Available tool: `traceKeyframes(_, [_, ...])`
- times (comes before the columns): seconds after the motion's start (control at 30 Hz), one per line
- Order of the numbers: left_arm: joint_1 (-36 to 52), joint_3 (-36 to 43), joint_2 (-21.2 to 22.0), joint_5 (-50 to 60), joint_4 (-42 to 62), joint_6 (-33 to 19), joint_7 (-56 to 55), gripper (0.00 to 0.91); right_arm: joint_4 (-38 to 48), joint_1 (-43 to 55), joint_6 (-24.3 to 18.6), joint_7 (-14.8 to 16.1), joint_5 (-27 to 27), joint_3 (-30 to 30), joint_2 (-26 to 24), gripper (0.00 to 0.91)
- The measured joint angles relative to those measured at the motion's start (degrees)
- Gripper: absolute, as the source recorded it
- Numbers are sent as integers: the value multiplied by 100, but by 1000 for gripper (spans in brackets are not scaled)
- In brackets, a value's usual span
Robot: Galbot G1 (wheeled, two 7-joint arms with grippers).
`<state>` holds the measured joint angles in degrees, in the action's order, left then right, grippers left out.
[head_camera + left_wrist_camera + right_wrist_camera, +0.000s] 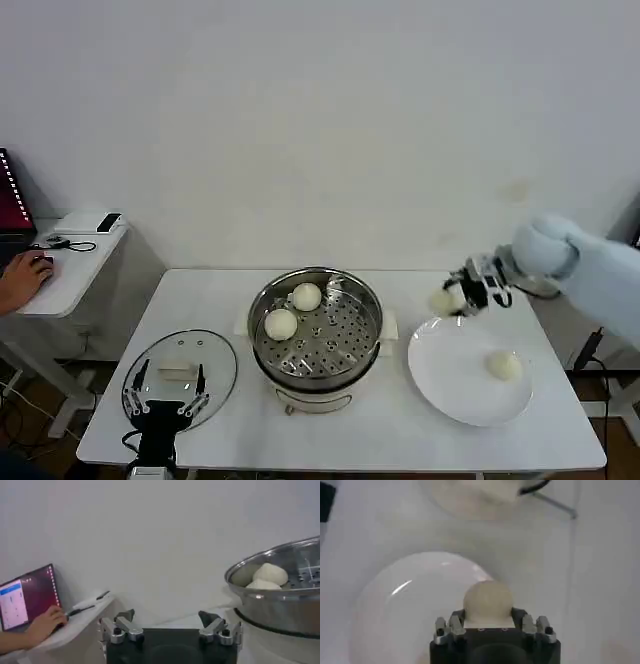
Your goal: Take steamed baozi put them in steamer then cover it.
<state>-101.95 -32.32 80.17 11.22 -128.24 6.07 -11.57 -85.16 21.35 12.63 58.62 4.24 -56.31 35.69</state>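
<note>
Head view: right claw (458, 297) pinching a baozi (443, 299), lifted above worktop (400, 430) right half, heading for steamer (316, 330); left claw (165, 395) spread, parked near front-left corner over cover (180, 378).

The right arm reaches in from the side, its white forearm bent toward the middle, and the right gripper (452, 297) has its dark fingers (519, 617) closed around a small round cream-white bun (487, 601), held between the pads. The left gripper (165, 407) is held high at the near edge, fingers (124, 625) spread apart with nothing between them.
</note>
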Motion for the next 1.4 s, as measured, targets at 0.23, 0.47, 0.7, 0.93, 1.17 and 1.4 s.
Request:
traceKeyframes(0.23, [-22,-46,4,-1,-13,5,4,907,37,634,-14,-58,252,-387,754,635])
traceKeyframes(0.47, [-40,-79,21,13,-33,16,7,907,66,833,-108,-89,377,-680,1552,635])
traceKeyframes(0.7, [-98,-156,41,7,-53,15,7,907,93,791,-334,-38,328,-984,2186,635])
traceKeyframes(0.93, [-143,-235,94,-5,-86,5,4,907,84,606,-637,15,171,-1249,2658,645])
traceKeyframes(1.17, [-187,-280,117,-31,-85,-25,-11,907,126,517,-984,164,39,-1453,2967,645])
traceKeyframes(1.4, [-189,-293,123,-42,-86,-35,-16,907,93,496,-1274,282,-12,-1538,3133,645])
